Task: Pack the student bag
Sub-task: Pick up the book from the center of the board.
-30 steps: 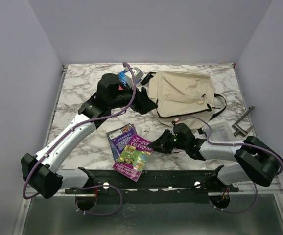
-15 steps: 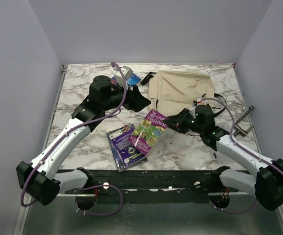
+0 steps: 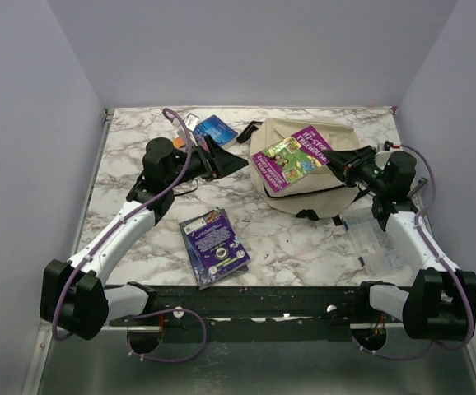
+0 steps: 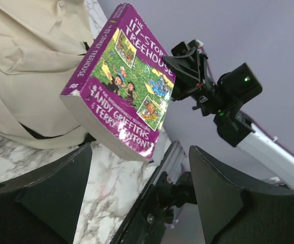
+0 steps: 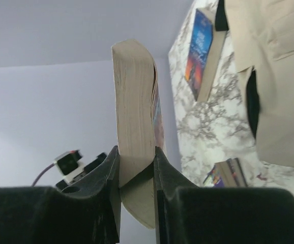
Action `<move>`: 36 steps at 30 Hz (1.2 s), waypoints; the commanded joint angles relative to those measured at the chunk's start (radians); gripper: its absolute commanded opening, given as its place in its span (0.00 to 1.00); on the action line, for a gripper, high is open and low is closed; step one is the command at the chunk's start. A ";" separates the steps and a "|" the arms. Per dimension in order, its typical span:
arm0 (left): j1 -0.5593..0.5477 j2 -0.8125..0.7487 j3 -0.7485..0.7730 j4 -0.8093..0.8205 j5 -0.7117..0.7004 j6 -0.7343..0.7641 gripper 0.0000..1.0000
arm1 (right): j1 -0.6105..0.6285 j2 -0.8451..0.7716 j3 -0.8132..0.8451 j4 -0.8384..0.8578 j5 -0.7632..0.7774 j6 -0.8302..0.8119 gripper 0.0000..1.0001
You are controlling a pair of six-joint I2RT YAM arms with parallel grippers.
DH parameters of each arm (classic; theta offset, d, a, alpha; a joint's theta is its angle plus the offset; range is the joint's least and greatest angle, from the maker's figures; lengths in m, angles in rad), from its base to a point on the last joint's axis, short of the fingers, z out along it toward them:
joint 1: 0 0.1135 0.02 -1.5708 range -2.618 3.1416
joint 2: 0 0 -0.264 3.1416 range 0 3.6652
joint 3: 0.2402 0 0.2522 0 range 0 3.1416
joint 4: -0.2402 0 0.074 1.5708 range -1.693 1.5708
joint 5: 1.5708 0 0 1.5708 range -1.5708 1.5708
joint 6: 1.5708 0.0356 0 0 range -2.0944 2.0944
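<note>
The student bag (image 3: 316, 188) lay flat on the marble desk (image 3: 127, 136), right of centre towards the back, its cream fabric slack and a black strap trailing off its right side.

The right fingers (image 5: 102, 189) were pinching a purple paperback (image 3: 291, 156) by one edge. The wrist view showed the page block clamped between both pads. The paperback was held tilted, cover up, over the left half of the bag. From overhead it could not be determined whether its lower edge touched the fabric, though the left wrist view suggested it hung clear.

The left fingers (image 4: 53, 195) stood spread wide with nothing between them. They were pointed towards the bag and the held paperback from the left, apart from both.

Other items noted:
- A blue book (image 3: 216, 129) lay flat at the back of the desk, behind the left arm and just left of the bag.
- A second purple book (image 3: 213, 244) lay flat on the desk nearer the front, well apart from the bag.
- A clear plastic box (image 3: 368, 240) sat near the front right, beside the right arm.
</note>
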 commanded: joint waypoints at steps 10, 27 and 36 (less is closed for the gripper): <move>0.009 0.172 -0.103 0.416 0.069 -0.399 0.85 | 0.057 0.070 -0.029 0.427 -0.071 0.333 0.01; -0.024 0.249 -0.156 0.635 0.109 -0.530 0.68 | 0.245 0.058 -0.078 0.432 0.250 0.316 0.00; -0.014 0.241 -0.169 0.662 0.116 -0.505 0.14 | 0.302 0.056 -0.049 0.331 0.299 0.232 0.01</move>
